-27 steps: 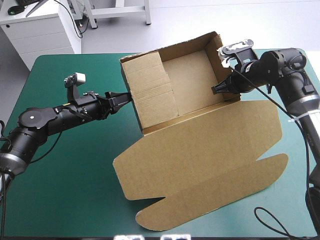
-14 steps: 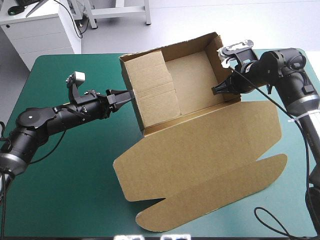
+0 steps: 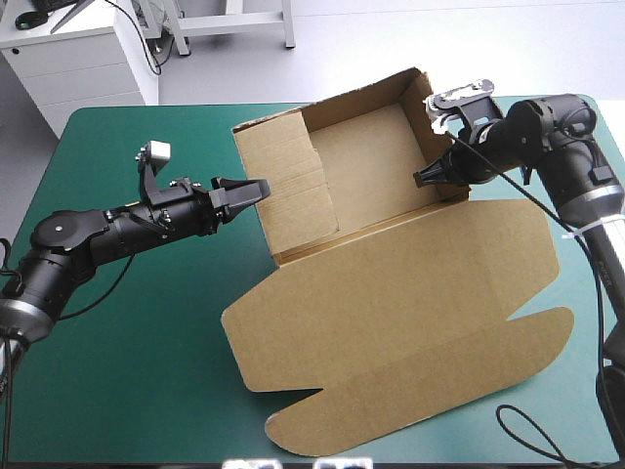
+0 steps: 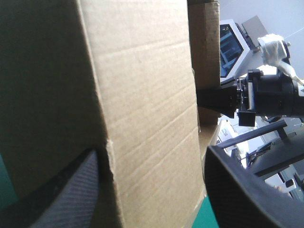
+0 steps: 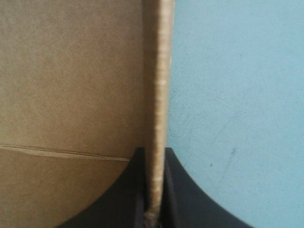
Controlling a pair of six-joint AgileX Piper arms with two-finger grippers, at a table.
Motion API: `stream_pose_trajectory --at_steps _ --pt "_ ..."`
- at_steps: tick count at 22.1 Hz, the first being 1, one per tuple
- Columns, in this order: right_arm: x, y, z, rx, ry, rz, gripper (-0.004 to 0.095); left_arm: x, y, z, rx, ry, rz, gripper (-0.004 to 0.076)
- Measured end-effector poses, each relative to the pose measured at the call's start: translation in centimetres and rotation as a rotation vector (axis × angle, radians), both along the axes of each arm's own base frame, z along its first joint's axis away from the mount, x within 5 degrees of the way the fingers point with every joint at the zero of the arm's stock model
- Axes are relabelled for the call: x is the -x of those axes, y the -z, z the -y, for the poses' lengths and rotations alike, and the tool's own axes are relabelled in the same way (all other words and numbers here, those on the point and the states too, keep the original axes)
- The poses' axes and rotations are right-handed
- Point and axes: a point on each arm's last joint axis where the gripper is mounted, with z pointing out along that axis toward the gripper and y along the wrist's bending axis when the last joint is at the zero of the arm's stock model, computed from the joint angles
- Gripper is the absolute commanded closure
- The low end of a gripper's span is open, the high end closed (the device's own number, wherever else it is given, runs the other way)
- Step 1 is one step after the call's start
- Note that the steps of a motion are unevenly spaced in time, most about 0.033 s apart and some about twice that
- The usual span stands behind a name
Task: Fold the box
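Note:
The brown box (image 3: 371,161) stands as an open tray at the table's far middle, its lid (image 3: 391,313) flat toward the front. My left gripper (image 3: 258,189) is open at the tray's left wall. In the left wrist view that wall's corner (image 4: 142,95) fills the space between the spread fingers of my left gripper (image 4: 152,190), and I cannot tell whether they touch it. My right gripper (image 3: 423,178) is shut on the tray's right wall. The right wrist view shows the wall's edge (image 5: 157,71) pinched in my right gripper (image 5: 154,199). My right gripper (image 4: 209,97) also appears beyond the box in the left wrist view.
Bare teal-green cover (image 3: 146,342) lies left of the lid and along the front left. The lid's rounded flap (image 3: 527,342) reaches close to the table's right edge. A white cabinet (image 3: 78,59) stands beyond the far left corner.
My left gripper has opened and moved slightly up at the left wall. The tray's left wall has leaned outward and the lid has slid a little to the right. The right gripper has kept its hold.

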Motion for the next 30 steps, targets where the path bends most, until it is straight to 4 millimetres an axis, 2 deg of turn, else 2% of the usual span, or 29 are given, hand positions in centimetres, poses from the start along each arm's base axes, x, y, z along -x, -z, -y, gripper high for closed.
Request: stream_pose_trajectory --at_steps 8,11,16,18,23,30 --pt "0.0 0.0 0.0 0.001 0.001 0.0 0.092 -0.5 0.2 -0.2 -0.007 -0.038 0.005 0.0263" --pt "0.0 0.0 0.0 0.005 0.002 0.0 0.092 -0.4 0.6 0.3 -0.049 -0.065 -0.066 0.0263" --pt "0.0 0.0 0.1 0.015 0.004 0.003 0.092 0.5 -0.6 3.9 -0.229 -0.109 -0.095 0.0263" --pt "-0.1 0.0 0.1 0.014 0.004 0.007 0.092 0.8 -0.9 4.7 -0.285 -0.166 -0.157 0.0263" --pt "-0.1 -0.1 -0.1 -0.008 0.001 0.014 0.092 0.7 0.2 4.6 -0.399 -0.295 -0.274 0.0263" --pt "-0.1 -0.1 -0.3 -0.028 -0.022 0.014 0.092 -0.2 1.0 4.9 -0.403 -0.327 -0.33 0.0263"
